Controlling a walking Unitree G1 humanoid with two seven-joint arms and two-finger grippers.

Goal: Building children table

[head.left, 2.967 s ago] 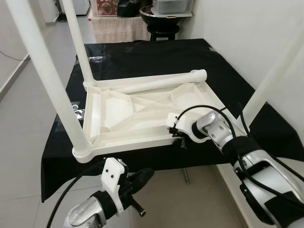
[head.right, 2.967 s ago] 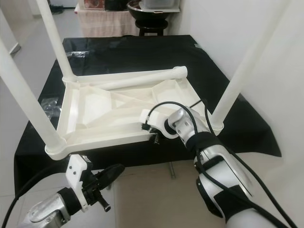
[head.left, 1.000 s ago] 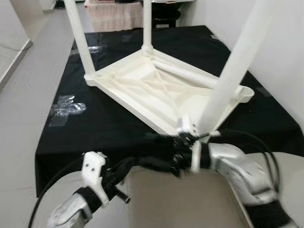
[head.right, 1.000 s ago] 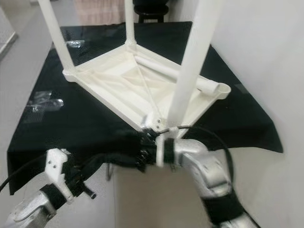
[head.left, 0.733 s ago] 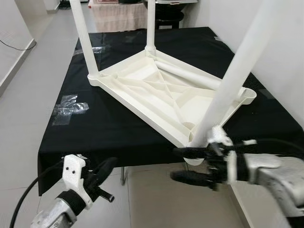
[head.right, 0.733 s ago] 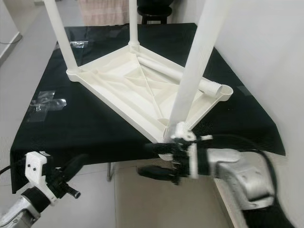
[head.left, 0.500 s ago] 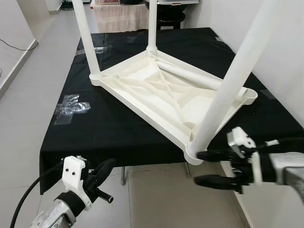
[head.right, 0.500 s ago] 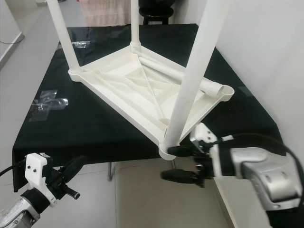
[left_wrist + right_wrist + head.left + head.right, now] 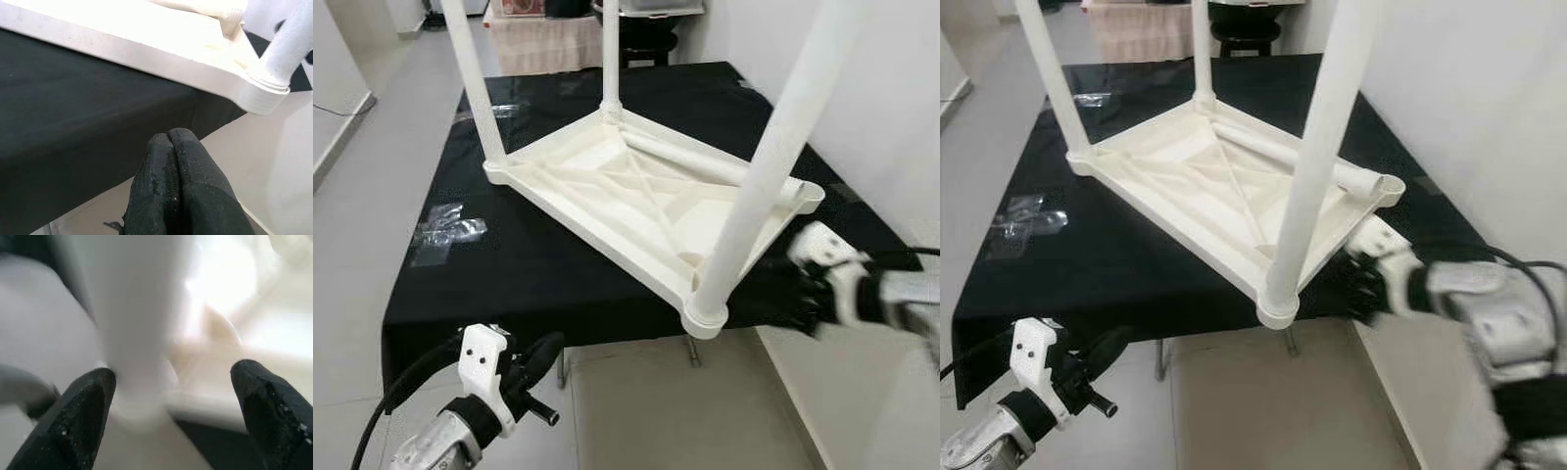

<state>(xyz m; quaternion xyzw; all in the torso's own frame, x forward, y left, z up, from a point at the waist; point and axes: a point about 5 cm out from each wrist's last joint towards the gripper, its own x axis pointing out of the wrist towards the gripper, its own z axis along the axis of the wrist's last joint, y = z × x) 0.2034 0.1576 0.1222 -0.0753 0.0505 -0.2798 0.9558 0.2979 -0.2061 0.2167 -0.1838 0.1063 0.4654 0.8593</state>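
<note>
My right pincer (image 9: 171, 416) stands wide apart, its fingers (image 9: 83, 416) flanking the near leg (image 9: 759, 186) of the upturned tabletop (image 9: 636, 201). That leg rises straight ahead of the pincer, just beyond the fingertips, long axis upright, seated in the corner socket (image 9: 705, 315) that overhangs the desk (image 9: 519, 264) edge. My right arm is the nearer by far, so any grasp of the leg should be its job, I judge. My left pincer (image 9: 176, 171) hangs pressed together just in front of the desk edge, well away from that leg. The tabletop is white ribbed plastic, lying upside down on the black-covered desk, three legs standing and one more leg (image 9: 700, 162) lying loose across the ribs beside the near leg.
</note>
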